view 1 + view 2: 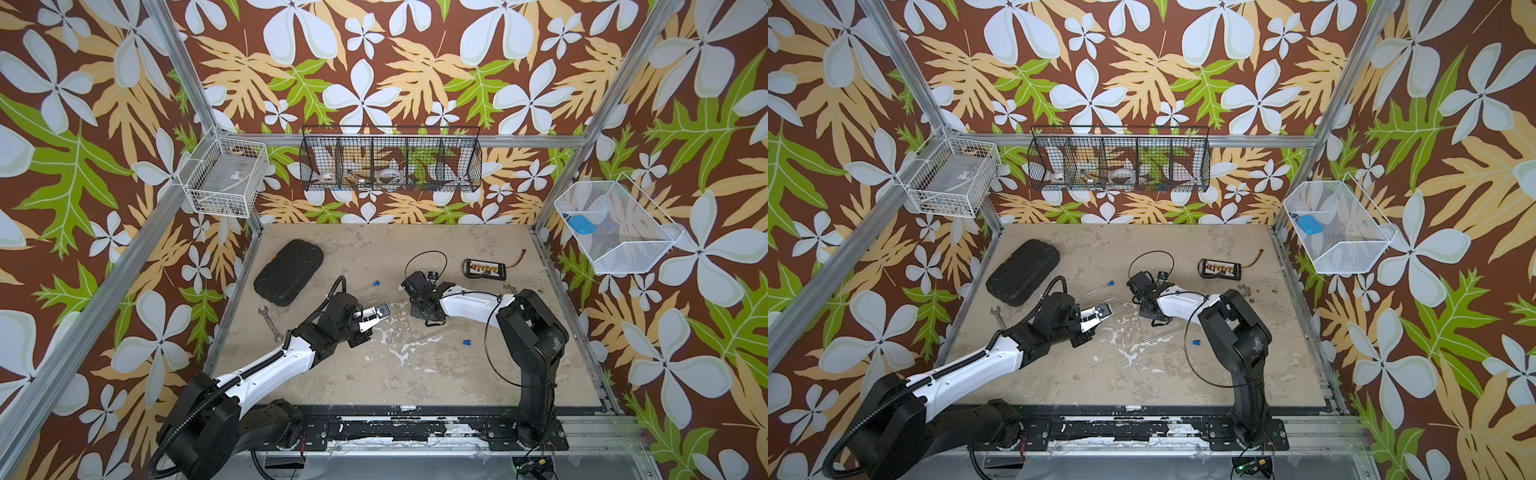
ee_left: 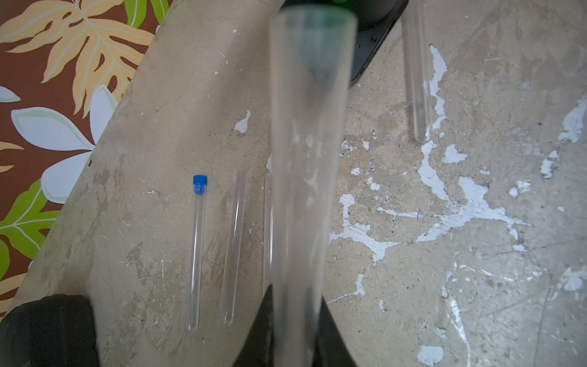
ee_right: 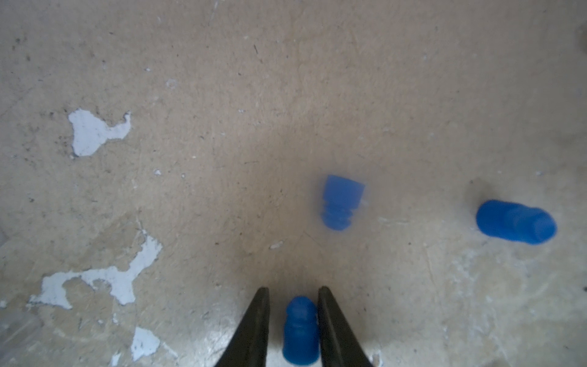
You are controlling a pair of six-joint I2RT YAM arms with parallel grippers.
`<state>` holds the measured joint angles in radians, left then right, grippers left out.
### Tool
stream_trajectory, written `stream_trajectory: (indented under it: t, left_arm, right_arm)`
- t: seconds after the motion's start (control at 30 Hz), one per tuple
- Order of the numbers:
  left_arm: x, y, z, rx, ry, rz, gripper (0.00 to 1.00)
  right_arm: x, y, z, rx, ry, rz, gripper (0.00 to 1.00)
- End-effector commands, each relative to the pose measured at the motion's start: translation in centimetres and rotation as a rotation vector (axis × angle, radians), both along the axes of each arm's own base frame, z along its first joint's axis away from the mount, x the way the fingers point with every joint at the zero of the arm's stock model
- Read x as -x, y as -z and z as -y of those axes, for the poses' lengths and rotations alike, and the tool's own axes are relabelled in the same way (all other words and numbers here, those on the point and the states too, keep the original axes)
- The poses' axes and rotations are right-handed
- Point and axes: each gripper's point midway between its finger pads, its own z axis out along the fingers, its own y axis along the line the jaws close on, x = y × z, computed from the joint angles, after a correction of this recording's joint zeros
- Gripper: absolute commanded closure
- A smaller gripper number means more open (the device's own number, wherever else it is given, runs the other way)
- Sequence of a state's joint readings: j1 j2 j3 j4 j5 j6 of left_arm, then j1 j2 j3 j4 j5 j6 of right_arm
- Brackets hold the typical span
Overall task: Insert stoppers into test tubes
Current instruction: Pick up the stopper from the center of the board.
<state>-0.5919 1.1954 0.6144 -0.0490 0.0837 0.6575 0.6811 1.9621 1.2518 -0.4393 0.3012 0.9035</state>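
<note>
Right wrist view sets the right gripper (image 3: 293,289) low over the table (image 3: 222,127), jaws narrow and straddling one blue stopper (image 3: 300,330); one jaw looks to touch it while a sliver of table shows at the other, so the grip reads as not yet firm; the stopper's long axis runs along the slot between the jaws, ribbed plug end pointing away from the wrist, which should suit a nose-first push into a tube; a second stopper (image 3: 341,201) and a third stopper (image 3: 516,222) lie loose just ahead; in a top view this pick sits well apart from the black case (image 1: 289,272), on its right-arm side; the left gripper (image 2: 295,292) sits between the case and that pick, clamped on the held test tube (image 2: 305,159), whose length runs straight out from the jaws with the open mouth at the far end; a capped tube (image 2: 197,254) lies near the case, with bare tubes (image 2: 233,248) beside it on the side away from the case; the right arm is plainly nearer the stoppers, so the coming move likely turns on lining plug end with tube mouth.
</note>
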Motion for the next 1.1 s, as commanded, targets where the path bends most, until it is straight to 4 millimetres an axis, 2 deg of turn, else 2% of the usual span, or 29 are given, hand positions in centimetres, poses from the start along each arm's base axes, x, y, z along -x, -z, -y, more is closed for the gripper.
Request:
stream_trajectory:
  t: [0.0,0.23,0.73,0.9,1.07]
  left_arm:
    - [-0.2,-0.3,0.2,0.011,0.001,0.009,1.0]
    - [-0.2,-0.3,0.2,0.009,-0.001,0.01,1.0]
    - [-0.7,-0.1,-0.7,0.003,-0.058,0.011,1.0]
    - [-1.7,-0.6,-2.4,0.006,-0.131,0.009,1.0]
    - [-3.3,-1.6,-6.3,0.054,-0.276,0.004,1.0]
  right_arm:
    - [0.4,0.2,0.3,0.02,-0.006,-0.016,0.73]
    - [0.8,0.3,0.5,0.024,-0.026,-0.025,0.78]
    - [1.3,-0.5,-0.6,-0.004,-0.151,-0.034,0.85]
    - [1.4,-1.3,-1.6,-0.029,-0.242,-0.032,0.86]
    - [1.2,-2.9,-3.3,-0.063,-0.407,0.012,0.87]
